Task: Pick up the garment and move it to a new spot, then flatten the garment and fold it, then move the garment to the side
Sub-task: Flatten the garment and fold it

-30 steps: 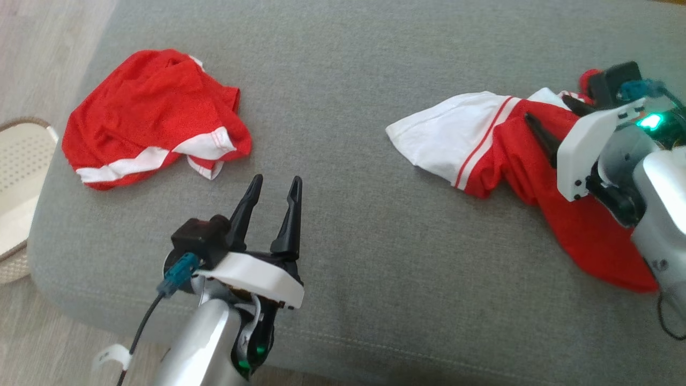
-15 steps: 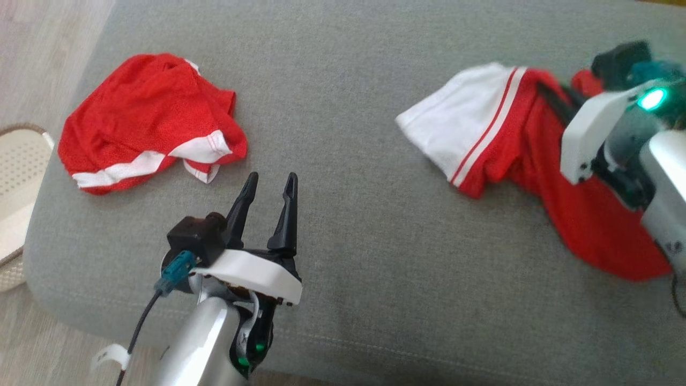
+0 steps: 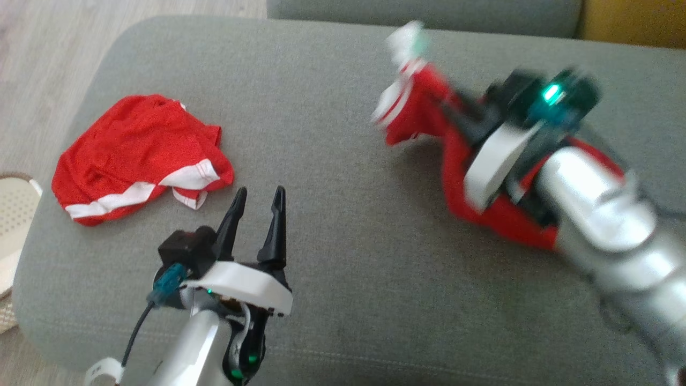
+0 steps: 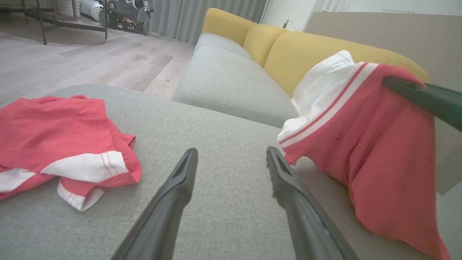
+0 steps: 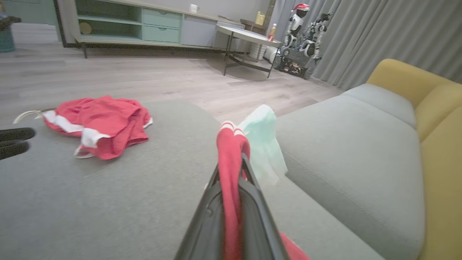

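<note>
Far left: pale perforated basket with a woven rim point(image 3: 15, 212) sits on the floor off the edge of the grey fabric sofa cushion point(image 3: 332, 230), not in play. Next, crumpled red garment with white bands point(image 3: 134, 155) lies heaped on the cushion's left part, untouched. Left gripper point(image 3: 260, 191) sits just right of it and nearer the robot. Its jaws are spread wide with nothing between them, and the fingers point away over bare cushion. Middle of the cushion is bare grey fabric, my guess for the new spot. Right half holds the task item, red fabric garment with a white panel and thin red stripes point(image 3: 418, 115). Right gripper point(image 5: 234, 168) is clamped tight on a bunched fold of it. Its long axis runs from the white end, far and left of the gripper, back to the red tail, near and right under the right forearm. So the free length trails behind the grip, and the drop zone lies to the gripper's left. The right arm owns the carry. The left gripper is well apart from this garment and closer to the heap. Head view is motion-blurred here, so lift can't be read from it. Left wrist view gives the drape: white end raised clear off the cushion, with the lower red part apparently touching the surface. Right wrist view gives the pinch itself: red fabric squeezed between the two fingers, white end flopped beyond the tips.
</note>
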Controlling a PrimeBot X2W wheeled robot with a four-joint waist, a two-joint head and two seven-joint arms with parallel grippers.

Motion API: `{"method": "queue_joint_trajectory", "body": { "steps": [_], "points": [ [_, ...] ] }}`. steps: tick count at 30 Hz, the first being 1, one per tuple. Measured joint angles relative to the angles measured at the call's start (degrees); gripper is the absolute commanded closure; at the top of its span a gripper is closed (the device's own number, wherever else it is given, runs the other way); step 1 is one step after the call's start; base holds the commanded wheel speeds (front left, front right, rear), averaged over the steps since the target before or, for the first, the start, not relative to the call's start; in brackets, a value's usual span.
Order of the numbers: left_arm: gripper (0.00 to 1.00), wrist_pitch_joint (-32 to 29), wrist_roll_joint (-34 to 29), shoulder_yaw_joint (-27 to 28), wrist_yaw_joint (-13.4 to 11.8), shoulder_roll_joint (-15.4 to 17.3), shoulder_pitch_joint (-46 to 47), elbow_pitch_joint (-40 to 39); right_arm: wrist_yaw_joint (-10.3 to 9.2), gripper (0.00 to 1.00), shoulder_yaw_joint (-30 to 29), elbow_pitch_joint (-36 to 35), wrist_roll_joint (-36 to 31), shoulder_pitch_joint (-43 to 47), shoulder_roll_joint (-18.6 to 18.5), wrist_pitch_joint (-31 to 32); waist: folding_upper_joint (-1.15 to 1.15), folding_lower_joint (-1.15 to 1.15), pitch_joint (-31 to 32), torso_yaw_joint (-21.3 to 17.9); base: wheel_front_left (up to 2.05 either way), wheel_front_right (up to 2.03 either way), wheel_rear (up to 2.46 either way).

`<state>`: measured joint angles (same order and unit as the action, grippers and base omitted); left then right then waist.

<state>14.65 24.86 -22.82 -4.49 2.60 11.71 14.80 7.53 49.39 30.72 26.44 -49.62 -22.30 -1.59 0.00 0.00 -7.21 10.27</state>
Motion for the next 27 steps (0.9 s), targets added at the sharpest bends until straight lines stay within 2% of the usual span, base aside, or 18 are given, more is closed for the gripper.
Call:
{"method": "queue_joint_trajectory", "body": {
  "steps": [6,7,8,12,15,21,22,27],
  "points": [
    [0.0,0.0,-0.5,1.5,0.0,0.0,-2.5,0.4,0.0,1.0,4.4,-6.4,-3.5,11.6,4.3,2.1,0.0,0.0,2.7,-1.2,0.0,0.0,0.0],
    [0.0,0.0,-0.6,1.6,0.0,0.0,-2.8,0.5,0.0,0.64,5.3,-7.0,-4.3,13.6,5.0,2.9,0.0,0.0,3.1,-1.4,0.0,0.0,0.0],
    [0.0,0.0,-0.7,1.7,0.0,0.0,-3.1,0.6,0.0,0.0,5.8,-7.5,-4.7,15.8,5.6,3.7,0.0,0.0,3.5,-1.6,0.0,0.0,0.0],
    [0.0,0.0,-1.1,2.1,0.5,0.0,-4.3,0.7,0.0,0.0,6.1,-7.9,-4.5,23.9,7.1,7.3,0.0,0.0,4.5,-2.7,0.0,0.0,0.0],
    [0.0,0.0,-1.2,2.5,0.5,0.0,-4.6,0.9,0.0,0.0,2.9,-8.1,-4.5,27.2,7.1,7.9,0.0,0.0,4.8,-3.6,0.0,0.0,0.0],
    [0.0,0.0,-1.7,3.2,0.6,0.0,-4.6,0.8,0.0,0.0,-12.4,-10.0,-7.0,27.8,7.3,5.5,0.0,0.0,4.9,-5.8,0.0,0.0,0.0],
    [0.0,0.0,-1.7,3.3,0.8,0.0,-4.6,0.4,0.0,0.0,-18.3,-10.9,-9.3,28.1,7.7,3.8,0.0,0.0,4.9,-6.5,0.0,0.0,0.0],
    [0.0,0.0,-1.6,3.8,0.8,0.0,-4.6,-1.2,0.0,0.0,-32.9,-13.1,-13.3,33.6,11.5,-1.3,0.0,0.0,5.1,-7.9,0.0,0.0,0.0]
  ]
}}
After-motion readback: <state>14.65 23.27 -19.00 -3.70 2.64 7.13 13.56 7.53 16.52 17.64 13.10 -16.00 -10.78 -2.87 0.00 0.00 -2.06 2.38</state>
